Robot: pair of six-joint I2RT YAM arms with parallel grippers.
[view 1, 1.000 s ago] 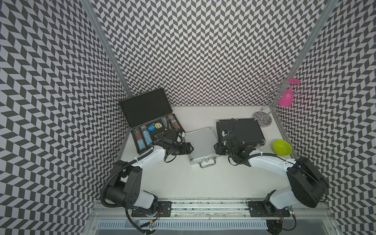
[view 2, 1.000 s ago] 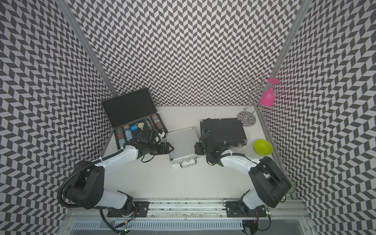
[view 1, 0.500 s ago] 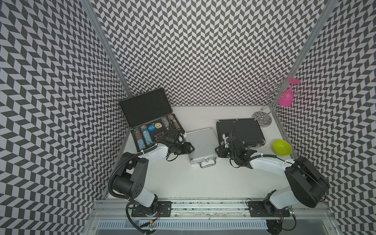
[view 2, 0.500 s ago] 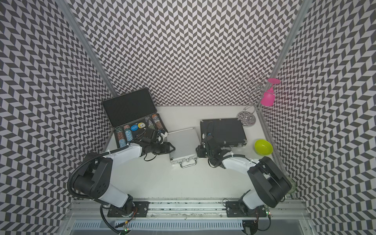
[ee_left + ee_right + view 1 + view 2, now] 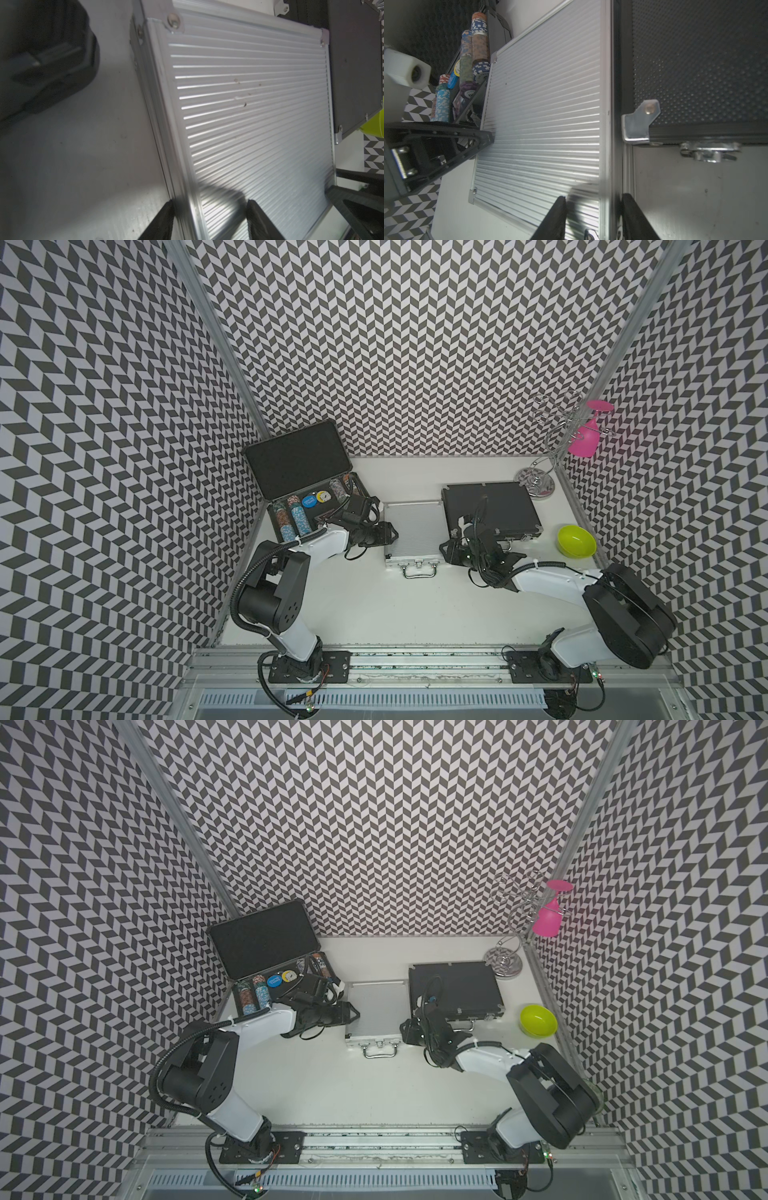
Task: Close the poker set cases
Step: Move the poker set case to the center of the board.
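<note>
Front half of table (image 5: pixel 415 614) bare: wide way in. Mid-table sits silver case (image 5: pixel 411 531), black case (image 5: pixel 490 508) just beside it on the right, thin slit between, right gripper (image 5: pixel 593 209) at its near end. On the left, open case (image 5: pixel 316 510) near, left gripper (image 5: pixel 207 207) in that gap. Raised lid (image 5: pixel 297 464) walls off rear-left corner. At right edge, green bowl (image 5: pixel 576 541) and wire rack (image 5: pixel 535 484) crowd in. Strip behind silver case free.

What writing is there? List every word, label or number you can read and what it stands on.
Nothing reads clearly.
Blue round disc in the open black ribbed plastic case: white lettering, too small to read.
Pale yellow round disc beside it: mark too small.
Purple poker chip, in the right wrist view: face print blurred.
Silver ribbed aluminium case and closed black case with silver fittings: no text seen.
</note>
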